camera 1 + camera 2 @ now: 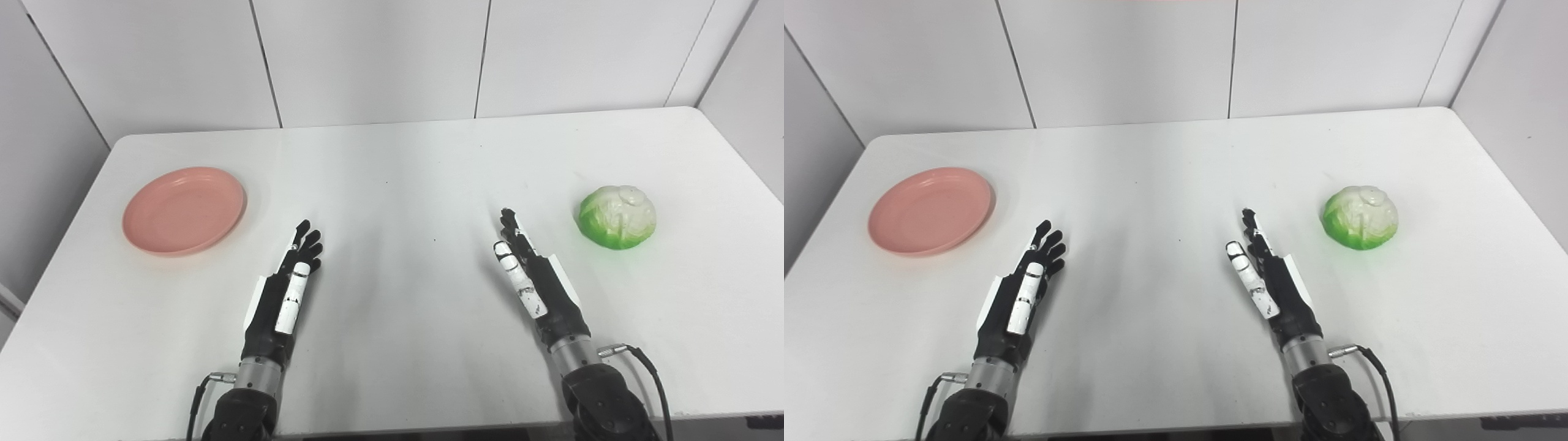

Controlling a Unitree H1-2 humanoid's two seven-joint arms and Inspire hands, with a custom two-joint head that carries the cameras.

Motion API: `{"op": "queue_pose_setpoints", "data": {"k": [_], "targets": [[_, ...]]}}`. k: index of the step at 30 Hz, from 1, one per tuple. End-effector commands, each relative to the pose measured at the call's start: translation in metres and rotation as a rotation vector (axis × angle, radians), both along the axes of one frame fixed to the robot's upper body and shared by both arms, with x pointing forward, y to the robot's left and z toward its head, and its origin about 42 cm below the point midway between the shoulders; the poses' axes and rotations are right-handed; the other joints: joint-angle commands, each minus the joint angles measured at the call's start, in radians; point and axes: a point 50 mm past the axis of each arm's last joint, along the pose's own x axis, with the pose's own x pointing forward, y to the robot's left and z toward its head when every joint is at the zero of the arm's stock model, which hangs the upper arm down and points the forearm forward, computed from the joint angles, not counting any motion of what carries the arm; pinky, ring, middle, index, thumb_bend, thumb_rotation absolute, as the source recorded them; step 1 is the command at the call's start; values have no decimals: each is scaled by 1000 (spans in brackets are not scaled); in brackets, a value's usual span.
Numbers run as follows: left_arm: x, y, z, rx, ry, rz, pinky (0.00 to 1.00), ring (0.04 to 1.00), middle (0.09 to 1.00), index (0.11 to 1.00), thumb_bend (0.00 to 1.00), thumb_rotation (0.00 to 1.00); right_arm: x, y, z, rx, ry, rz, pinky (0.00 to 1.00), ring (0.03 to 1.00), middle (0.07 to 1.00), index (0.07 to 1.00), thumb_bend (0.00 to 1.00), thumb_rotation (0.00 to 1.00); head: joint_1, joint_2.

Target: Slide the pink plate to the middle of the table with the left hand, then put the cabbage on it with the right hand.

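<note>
A pink plate (184, 210) lies empty on the left side of the white table (398, 171). A green and white cabbage (617, 217) sits on the right side. My left hand (288, 288) is open, fingers straight, low over the table to the right of and nearer than the plate, apart from it. My right hand (530, 275) is open, fingers straight, to the left of and a little nearer than the cabbage, apart from it. Both hands hold nothing.
White wall panels (367, 55) stand behind the table's far edge. The table's left edge runs close to the plate, and its right edge lies beyond the cabbage. A cable (649, 367) loops from my right wrist.
</note>
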Motion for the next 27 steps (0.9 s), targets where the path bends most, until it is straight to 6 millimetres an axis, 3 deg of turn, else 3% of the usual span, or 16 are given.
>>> {"op": "queue_pose_setpoints", "data": {"k": [1, 27], "targets": [[3, 3, -1, 8, -5, 3, 931, 941, 954, 953, 402, 1000, 5, 3, 11, 5, -75, 11, 979, 1000, 1000, 991, 349, 1000, 1, 1], [3, 1, 4, 12, -6, -1, 933, 943, 958, 955, 386, 1000, 4, 3, 12, -3, -73, 12, 988, 1000, 1000, 991, 362, 1000, 7, -3]]}}
